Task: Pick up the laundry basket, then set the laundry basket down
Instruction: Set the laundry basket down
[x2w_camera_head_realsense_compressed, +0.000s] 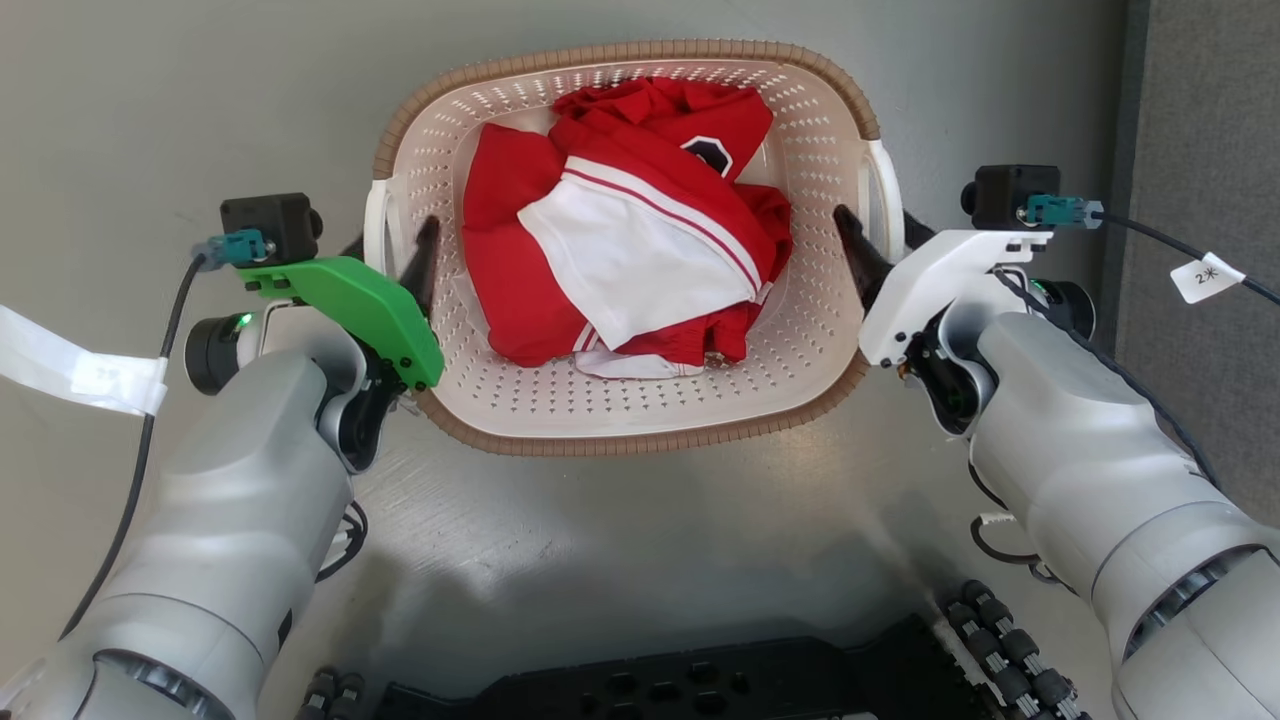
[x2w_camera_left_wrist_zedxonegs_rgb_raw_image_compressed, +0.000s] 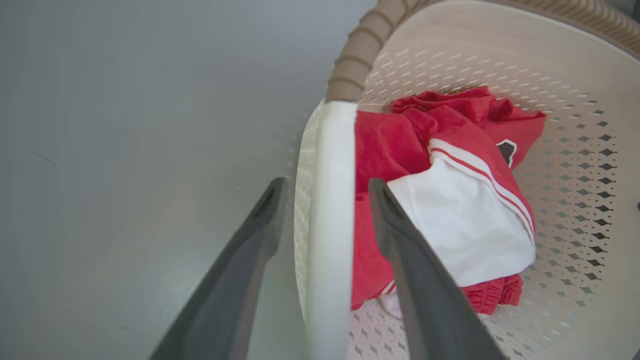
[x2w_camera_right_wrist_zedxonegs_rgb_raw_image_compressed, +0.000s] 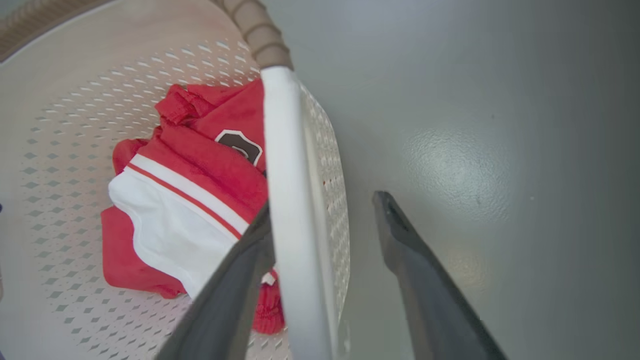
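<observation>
On glossy grey floor: laundry basket; left hand, right hand both released, fingers straddling white handles.

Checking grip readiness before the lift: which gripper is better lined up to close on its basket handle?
Left, slightly. The left gripper straddles the left handle near centre; on the right gripper, the right handle sits against the inner finger, with the outer finger well off. Both are open.

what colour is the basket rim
Brown, with a woven-look ribbed pattern. The rim shows best in the head view.
</observation>
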